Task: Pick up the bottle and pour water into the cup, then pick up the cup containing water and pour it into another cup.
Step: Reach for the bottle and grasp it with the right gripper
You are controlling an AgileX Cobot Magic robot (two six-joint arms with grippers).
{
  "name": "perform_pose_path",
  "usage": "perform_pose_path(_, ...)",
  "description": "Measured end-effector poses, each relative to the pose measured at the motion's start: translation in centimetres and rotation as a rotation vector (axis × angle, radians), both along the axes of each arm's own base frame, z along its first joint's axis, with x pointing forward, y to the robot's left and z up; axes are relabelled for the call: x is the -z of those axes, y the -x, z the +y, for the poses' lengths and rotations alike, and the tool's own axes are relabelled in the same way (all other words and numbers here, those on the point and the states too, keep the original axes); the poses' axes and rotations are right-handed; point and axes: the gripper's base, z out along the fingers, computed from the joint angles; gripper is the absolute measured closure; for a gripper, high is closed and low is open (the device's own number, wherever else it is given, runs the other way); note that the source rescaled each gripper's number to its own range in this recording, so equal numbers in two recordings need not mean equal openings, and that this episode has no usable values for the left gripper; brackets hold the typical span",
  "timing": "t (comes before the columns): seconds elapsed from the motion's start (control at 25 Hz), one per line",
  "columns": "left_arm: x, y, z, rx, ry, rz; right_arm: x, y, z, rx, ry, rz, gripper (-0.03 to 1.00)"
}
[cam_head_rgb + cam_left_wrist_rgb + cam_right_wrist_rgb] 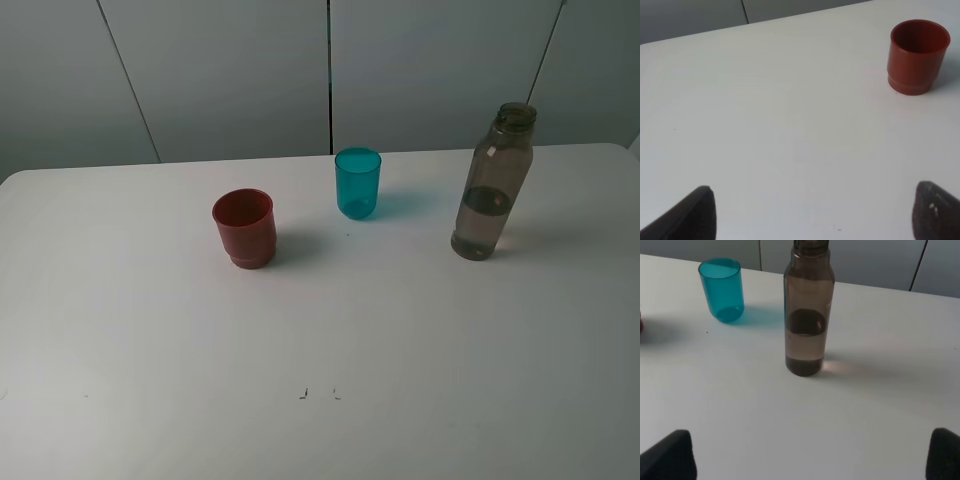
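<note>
Jaws spread wide on both sides, nothing held. My right gripper faces the bottle, well short of it. I'd go in level and pinch it mid-body, under the shoulder, so it won't tip. My left gripper looks toward the red cup. High view: bottle at 3 o'clock of the teal cup, red cup at 8. Both arms are out of that shot.

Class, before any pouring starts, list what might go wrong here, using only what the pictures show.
1. The bottle is tall, narrow, part-filled and seems uncapped; a clumsy grasp might tip it and spill.
2. The teal cup has a small mouth, so the pour may miss onto the table.
</note>
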Motion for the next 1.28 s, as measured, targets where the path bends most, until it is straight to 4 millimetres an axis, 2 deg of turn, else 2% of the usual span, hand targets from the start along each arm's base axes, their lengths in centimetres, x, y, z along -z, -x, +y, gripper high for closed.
perform_pose_path(1.28,0.00,0.00,0.00,0.000,0.000,0.000,0.00,0.00,0.00,0.000,0.000,0.000,-0.03)
